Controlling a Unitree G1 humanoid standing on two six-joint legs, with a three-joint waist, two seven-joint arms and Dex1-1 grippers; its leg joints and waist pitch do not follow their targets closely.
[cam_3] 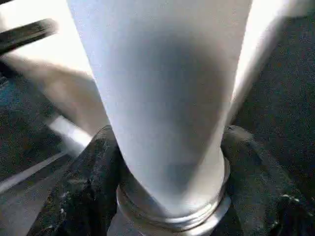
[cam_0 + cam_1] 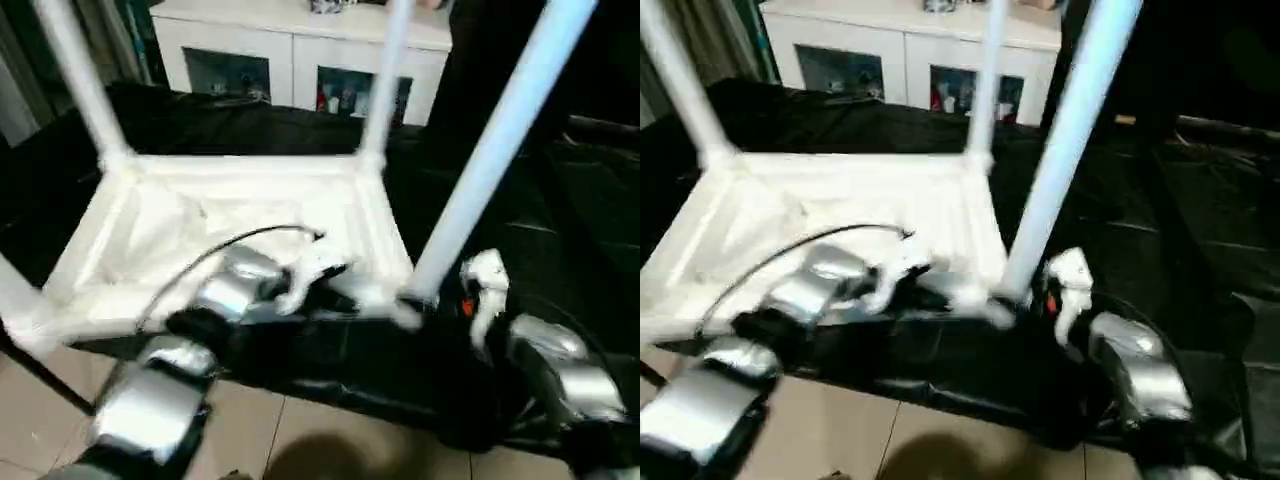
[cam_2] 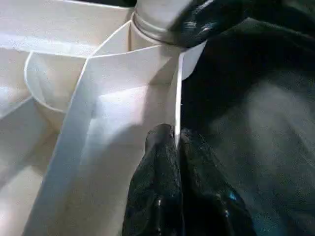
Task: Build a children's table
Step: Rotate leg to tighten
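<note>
**Upturned table, both grippers at one corner**

Black-draped work table [image 2: 560, 210] over pale tiled floor [image 2: 300, 440]; white cabinet [image 2: 290, 50] behind. No legible writing. Table [image 2: 180, 230] lying underside up, legs skyward. Left gripper [image 3: 176, 147] pinched shut on rim [image 3: 178, 98]. Right gripper [image 1: 170, 162] clamped around near leg [image 1: 162, 73] at its base.

No readable text, label, brand, number or sign anywhere.
</note>
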